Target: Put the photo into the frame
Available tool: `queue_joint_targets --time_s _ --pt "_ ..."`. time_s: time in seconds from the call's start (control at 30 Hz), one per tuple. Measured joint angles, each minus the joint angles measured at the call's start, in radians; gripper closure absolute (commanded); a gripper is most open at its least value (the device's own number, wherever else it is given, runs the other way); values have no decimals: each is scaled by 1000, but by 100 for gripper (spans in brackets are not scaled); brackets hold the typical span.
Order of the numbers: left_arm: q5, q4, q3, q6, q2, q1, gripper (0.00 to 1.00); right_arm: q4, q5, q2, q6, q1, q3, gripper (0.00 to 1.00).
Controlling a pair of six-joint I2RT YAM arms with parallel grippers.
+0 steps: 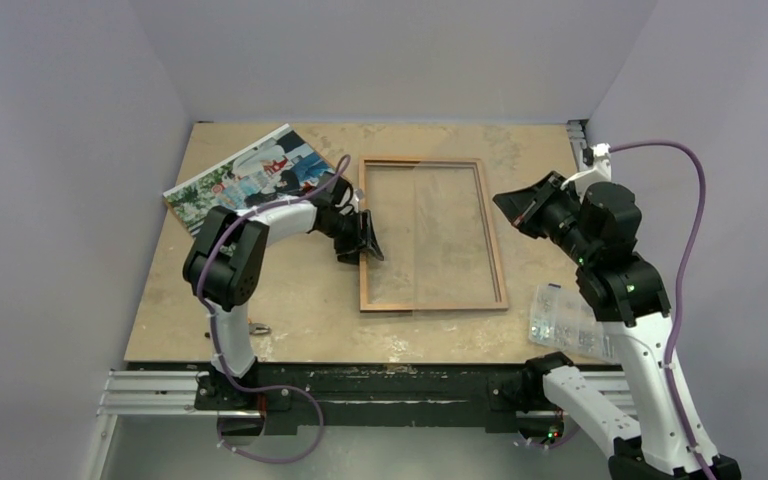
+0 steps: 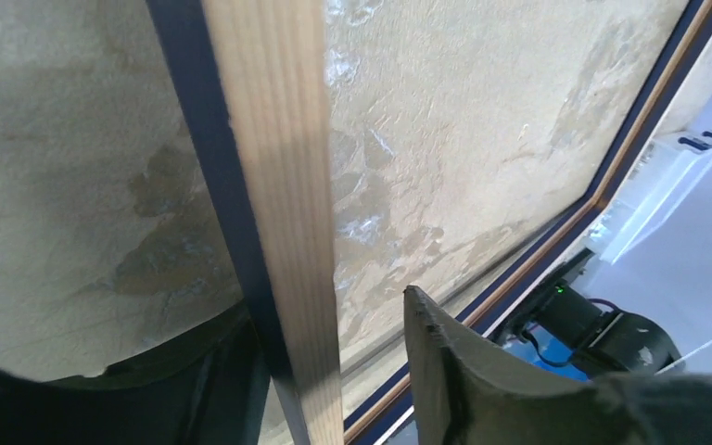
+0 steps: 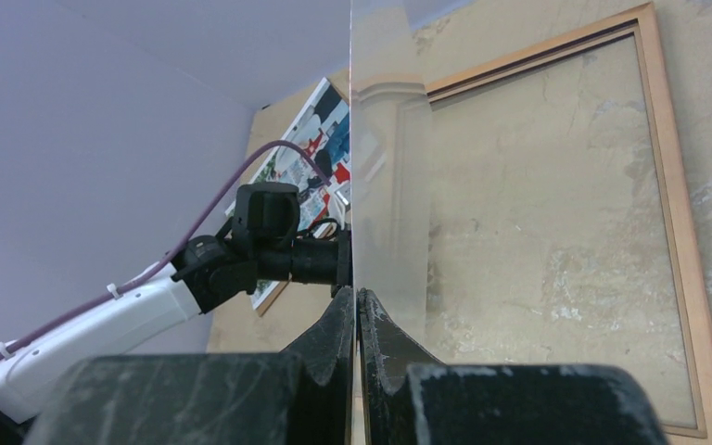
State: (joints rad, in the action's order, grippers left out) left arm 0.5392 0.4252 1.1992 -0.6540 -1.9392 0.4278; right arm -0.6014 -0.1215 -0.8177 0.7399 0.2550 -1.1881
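On the table (image 1: 290, 300): frame, photo and a clear packet, with both arms reaching in from 6 o'clock.
Frame (image 1: 420, 160): lies flat at centre, wood-brown back up, long sides running 12 to 6.
Photo (image 1: 250, 180): lies flat, print up, at 10 o'clock of the frame. It is tilted and near the frame but apart from it, not yet inside.
Left end effector (image 1: 362, 248): at the frame's 9 o'clock rail (image 2: 278, 185), jaws parted astride it. A gap shows between the rail and one finger (image 2: 445, 371), so it is not clamped.
Right end effector (image 3: 360, 301): raised at 3 o'clock of the frame, jaws pinched together on the edge of a pane.
Pane (image 3: 389, 185): thin clear sheet rising from those fingers over the frame; its far edges are hard to trace.
Packet (image 1: 560, 315): at 4 o'clock of the frame, near the table's edge, beside the right arm.
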Motion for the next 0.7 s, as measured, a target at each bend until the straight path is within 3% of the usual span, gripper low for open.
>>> queue_joint_targets --time_s 0.07,0.13,0.37,0.5,0.7 --pt "-18 20 18 4 0 3 34 -5 0 0 0 0 2 100" --pt "-34 38 33 3 5 7 31 -8 0 0 0 0 2 100" --pt "-147 89 47 19 29 12 32 -8 0 0 0 0 5 100" --pt "-187 98 46 26 36 12 41 -8 0 0 0 0 15 100" --pt "-234 110 40 56 35 13 64 -8 0 0 0 0 23 100"
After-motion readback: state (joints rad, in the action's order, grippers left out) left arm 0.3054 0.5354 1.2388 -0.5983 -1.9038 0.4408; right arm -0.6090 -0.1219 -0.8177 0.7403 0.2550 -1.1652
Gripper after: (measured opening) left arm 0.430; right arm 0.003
